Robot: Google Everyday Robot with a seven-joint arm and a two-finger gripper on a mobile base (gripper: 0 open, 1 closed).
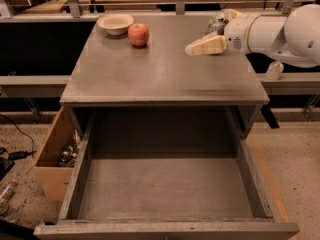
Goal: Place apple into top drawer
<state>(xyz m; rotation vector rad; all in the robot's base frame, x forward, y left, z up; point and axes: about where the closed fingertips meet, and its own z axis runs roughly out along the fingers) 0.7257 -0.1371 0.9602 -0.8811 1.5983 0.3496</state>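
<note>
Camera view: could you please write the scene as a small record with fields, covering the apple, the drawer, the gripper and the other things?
apple: on the tabletop, far left part, beside the bowl
top drawer: pulled open, apple not in it
gripper: above the tabletop's far right part, pointing left toward the apple, apart from it, holding nothing
can: behind the gripper, partly hidden
cardboard box: on the floor, left of the drawer
task state: apple not yet picked up
</note>
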